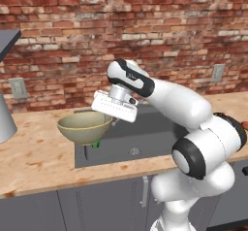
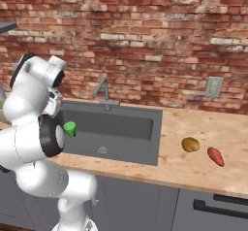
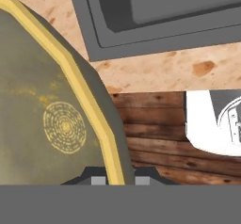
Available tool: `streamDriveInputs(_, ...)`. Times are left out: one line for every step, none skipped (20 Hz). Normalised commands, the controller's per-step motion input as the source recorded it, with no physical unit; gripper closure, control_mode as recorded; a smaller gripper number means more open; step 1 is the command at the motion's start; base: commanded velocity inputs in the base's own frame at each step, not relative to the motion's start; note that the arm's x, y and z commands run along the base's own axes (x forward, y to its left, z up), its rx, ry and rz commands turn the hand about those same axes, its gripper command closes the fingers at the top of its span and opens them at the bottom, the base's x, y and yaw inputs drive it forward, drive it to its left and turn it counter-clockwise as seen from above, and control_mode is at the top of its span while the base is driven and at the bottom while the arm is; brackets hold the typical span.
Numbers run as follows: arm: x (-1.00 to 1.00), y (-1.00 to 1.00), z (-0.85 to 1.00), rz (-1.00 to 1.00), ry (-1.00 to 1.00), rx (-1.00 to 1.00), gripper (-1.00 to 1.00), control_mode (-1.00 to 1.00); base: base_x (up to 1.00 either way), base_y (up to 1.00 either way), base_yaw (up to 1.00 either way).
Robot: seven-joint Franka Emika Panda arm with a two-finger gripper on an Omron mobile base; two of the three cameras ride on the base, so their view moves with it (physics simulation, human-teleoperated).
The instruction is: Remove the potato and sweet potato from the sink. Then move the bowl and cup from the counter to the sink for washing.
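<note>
Bowl [image 1: 83, 126] transfer is the step in hand, judging by the left base view: the olive-yellow dish hangs clear of the counter [image 1: 34, 157], over the left edge of the sink [image 1: 145, 142], with the gripper [image 1: 108, 120] at its right rim. A sliver of the green cup [image 1: 96, 143] peeks out below the bowl, down inside the basin, so that item looks already delivered.

From the right base view, the potato [image 2: 190, 144] and the sweet potato [image 2: 216, 156] lie near each other on the counter to the right of the sink [image 2: 140, 128], well apart from the basin, which suggests the first half of the task is finished. The cup [image 2: 70, 128] stands at the left side of the dark basin, partly behind the robot's arm. The tap [image 2: 104, 91] rises at the back edge.

Along the hand view, the two dark fingertips [image 3: 97, 178] sit on either side of the bowl's pale yellow rim [image 3: 80, 84], pinching the wall between them; the speckled inside with its ringed centre lies to the left, and the sink's corner [image 3: 108, 35] sits at the top.

What remains, as I judge it, is to carry the bowl further over the basin, lower it beside the cup without knocking the cup, then let go.
</note>
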Motion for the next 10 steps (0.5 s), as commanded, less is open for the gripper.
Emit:
streamDriveInputs(-0.17,-0.42,0.11,0.0,0.0,0.0,1.0,-1.0,0.0,0.0,0.0)
streamDriveInputs(-0.16,-0.42,0.1,0.0,0.0,0.0,1.0,-1.0,0.0,0.0,0.0)
streamDriveInputs(-0.15,-0.42,0.1,0.0,0.0,0.0,1.0,-1.0,0.0,0.0,0.0)
streamDriveInputs(-0.14,-0.42,0.09,0.0,0.0,0.0,1.0,-1.0,0.0,0.0,0.0)
streamDriveInputs(-0.13,-0.42,0.09,0.0,0.0,0.0,1.0,-1.0,0.0,0.0,0.0)
streamDriveInputs(-0.13,-0.42,0.07,0.0,0.0,0.0,1.0,-1.0,0.0,0.0,0.0)
streamDriveInputs(-0.11,-0.43,0.06,0.0,0.0,0.0,1.0,-1.0,0.0,0.0,0.0)
streamDriveInputs(-0.11,-0.44,0.06,0.0,0.0,0.0,1.0,-1.0,0.0,0.0,0.0)
streamDriveInputs(-0.09,-0.44,0.04,0.0,0.0,0.0,1.0,-1.0,0.0,0.0,0.0)
streamDriveInputs(-0.08,-0.44,0.04,0.0,0.0,0.0,1.0,-1.0,0.0,0.0,0.0)
